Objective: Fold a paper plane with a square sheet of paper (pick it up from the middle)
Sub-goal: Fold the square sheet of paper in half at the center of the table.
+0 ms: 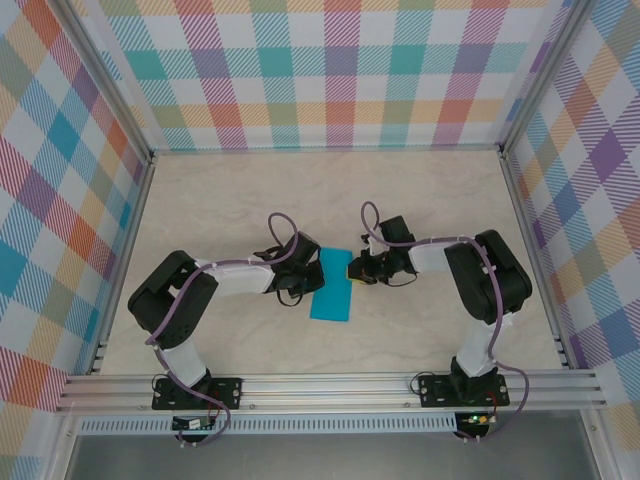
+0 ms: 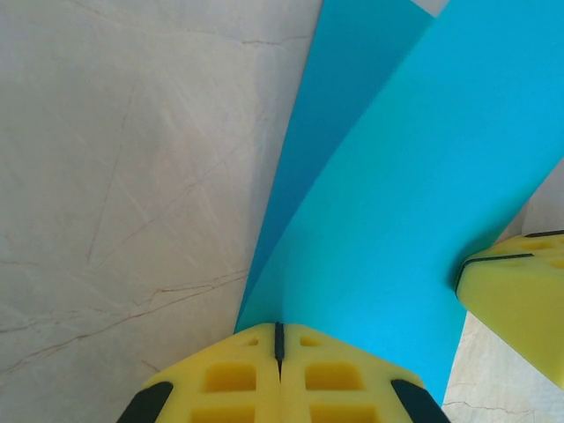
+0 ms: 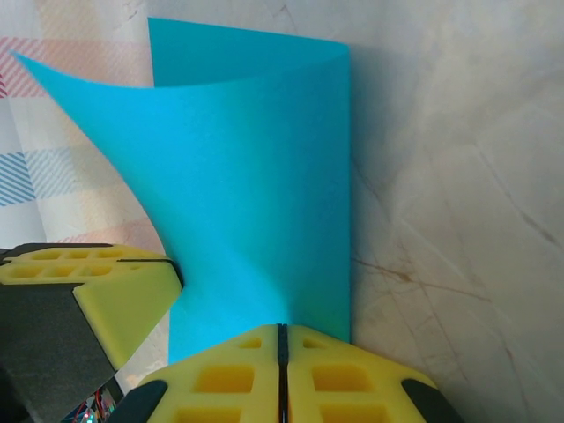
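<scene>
Both arms bend inward, low over the middle of the desk [image 1: 420, 200], elbows out. The left gripper [image 2: 278, 348] and the right gripper [image 3: 282, 339] face each other across the square sheet of paper [image 1: 333, 287]. The left gripper is closed tight, and the right one is just opening, at an edge of the sheet's lifted upper layer, which curls above the lower layer lying flat on the desk.

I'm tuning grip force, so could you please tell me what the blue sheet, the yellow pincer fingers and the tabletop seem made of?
The square sheet of paper: thin matte paper, bending in a smooth curve without glare.
Fingers of the right pincer: yellow, matte, probably moulded plastic or rubber, with hollow pockets.
The table: likely marble-print laminate, faint veins.
</scene>
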Controlling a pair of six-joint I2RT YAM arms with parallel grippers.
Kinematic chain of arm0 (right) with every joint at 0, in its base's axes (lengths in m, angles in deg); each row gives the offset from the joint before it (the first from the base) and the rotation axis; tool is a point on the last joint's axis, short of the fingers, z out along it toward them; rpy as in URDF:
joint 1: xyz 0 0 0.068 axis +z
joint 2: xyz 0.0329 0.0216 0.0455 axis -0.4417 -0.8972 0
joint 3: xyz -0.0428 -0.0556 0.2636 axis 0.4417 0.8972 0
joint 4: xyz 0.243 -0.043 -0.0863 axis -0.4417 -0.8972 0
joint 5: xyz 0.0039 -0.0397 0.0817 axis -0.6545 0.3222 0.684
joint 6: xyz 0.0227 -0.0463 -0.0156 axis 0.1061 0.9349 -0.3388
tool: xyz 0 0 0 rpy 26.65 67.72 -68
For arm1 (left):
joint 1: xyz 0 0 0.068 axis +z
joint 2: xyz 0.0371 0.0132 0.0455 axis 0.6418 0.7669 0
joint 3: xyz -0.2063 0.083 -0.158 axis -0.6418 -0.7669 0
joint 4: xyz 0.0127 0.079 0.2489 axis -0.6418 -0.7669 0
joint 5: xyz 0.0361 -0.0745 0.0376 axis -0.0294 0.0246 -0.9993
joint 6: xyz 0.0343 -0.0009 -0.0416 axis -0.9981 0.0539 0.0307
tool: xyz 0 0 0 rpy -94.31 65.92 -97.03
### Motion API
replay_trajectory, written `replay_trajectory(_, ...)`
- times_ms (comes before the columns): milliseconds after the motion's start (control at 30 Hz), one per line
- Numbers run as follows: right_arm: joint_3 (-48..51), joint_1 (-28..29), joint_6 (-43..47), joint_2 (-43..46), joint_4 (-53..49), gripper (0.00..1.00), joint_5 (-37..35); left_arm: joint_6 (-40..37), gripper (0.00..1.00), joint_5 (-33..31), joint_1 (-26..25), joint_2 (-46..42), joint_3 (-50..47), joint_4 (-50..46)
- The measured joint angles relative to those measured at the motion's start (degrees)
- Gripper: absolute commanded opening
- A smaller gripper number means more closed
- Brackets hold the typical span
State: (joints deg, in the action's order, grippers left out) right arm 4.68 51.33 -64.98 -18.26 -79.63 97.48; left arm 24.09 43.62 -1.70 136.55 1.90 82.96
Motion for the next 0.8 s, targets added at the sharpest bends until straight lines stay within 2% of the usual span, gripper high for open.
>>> replay_trajectory(333,-5.5,-2.0,0.0,0.8,-1.0,0.08,2.0,0.0,0.0,0.0,0.0,0.0,0.0,0.0)
replay_trajectory(633,-7.3,-3.1,-0.3,-5.9,-1.9,0.09,2.4,0.0,0.0,0.0,0.0,0.0,0.0,-0.1)
replay_trajectory(800,-8.2,-3.3,-1.9,-6.1,-2.7,0.12,3.1,0.0,0.0,0.0,0.0,-0.1,0.0,-0.2)
